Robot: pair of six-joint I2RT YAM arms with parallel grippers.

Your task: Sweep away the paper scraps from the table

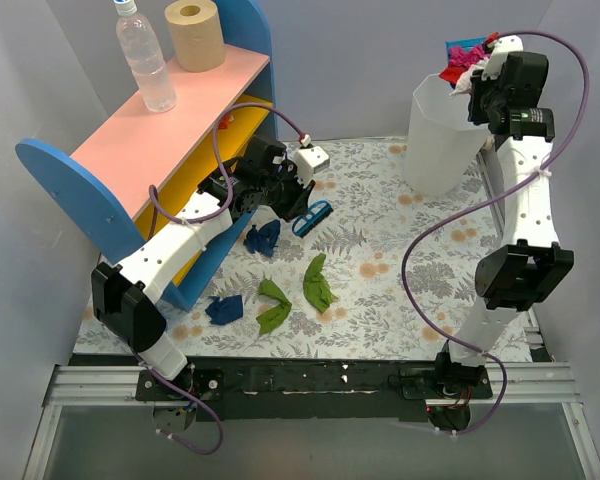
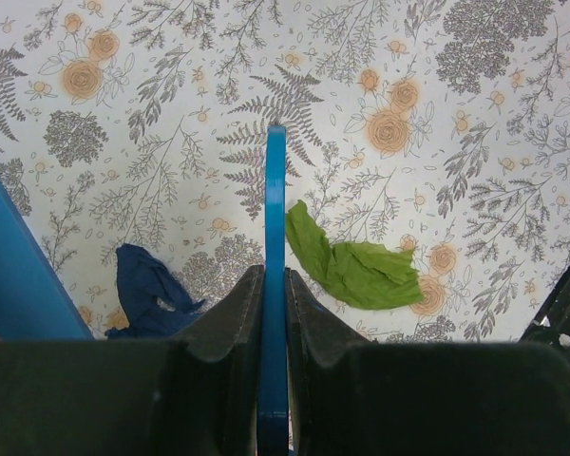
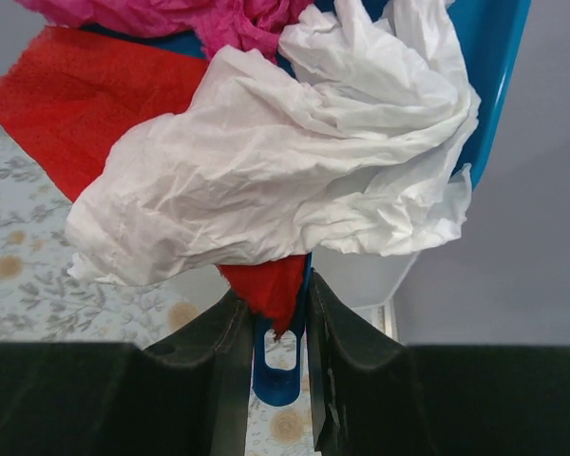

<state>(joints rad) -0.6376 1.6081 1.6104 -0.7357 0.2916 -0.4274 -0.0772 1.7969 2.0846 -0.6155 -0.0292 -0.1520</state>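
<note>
1. Shelf (image 1: 130, 150) with blue ends stands far left, and the left arm reaches out beside it.
2. Next, the left claw (image 2: 274, 275) is clenched tight on the small blue brush (image 1: 313, 217), which hangs low over the bench (image 1: 400, 290).
3. Loose paper scraps (image 1: 273, 305) lie on the bench between the brush and the near edge. In the left wrist view, a navy scrap (image 2: 147, 290) sits just left of the brush. A green scrap (image 2: 351, 266) sits just right of it, with its long side running away to the right.
4. I think the left arm is much nearer to these, so the brush should push them. Nothing stands in the way.
5. Further right stands a white bin (image 1: 435, 140).
6. Above it, the right claw (image 3: 277, 294) is grasping the handle of the blue dustpan (image 3: 494, 57). The dustpan is full of red, pink and white paper. It is well apart from the loose scraps.
</note>
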